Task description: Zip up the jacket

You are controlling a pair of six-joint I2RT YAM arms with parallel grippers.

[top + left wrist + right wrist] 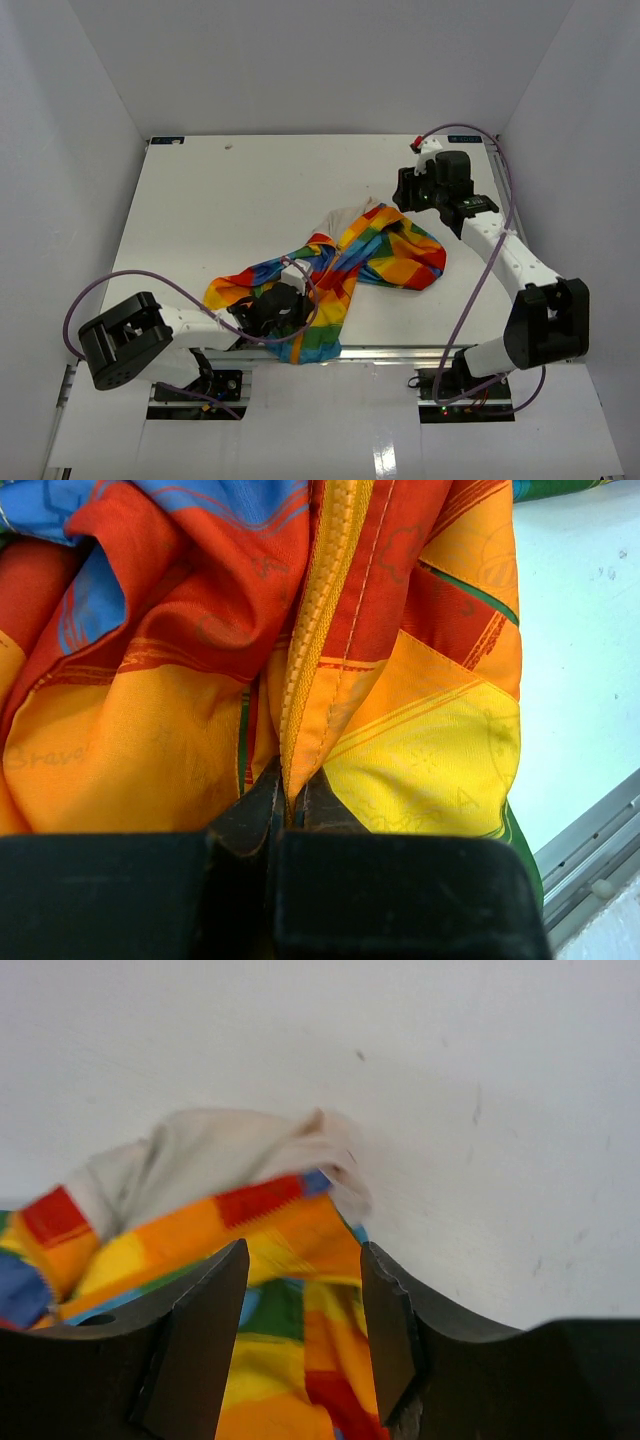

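Note:
The rainbow jacket (370, 255) lies crumpled across the middle of the table, with cream lining (345, 217) showing at its far edge. My left gripper (278, 308) sits on the jacket's near left part. In the left wrist view it (290, 795) is shut on the jacket's orange zipper edge (315, 630), which runs up between red and yellow panels. My right gripper (408, 190) hovers just beyond the jacket's far right corner. In the right wrist view it (303, 1305) is open and empty above the jacket's (290, 1260) rainbow fabric and cream lining (220, 1150).
The white table (220, 200) is walled in by white panels on three sides. A metal rail (400, 352) runs along the near edge, seen also in the left wrist view (590, 850). Purple cables (130, 280) loop from both arms.

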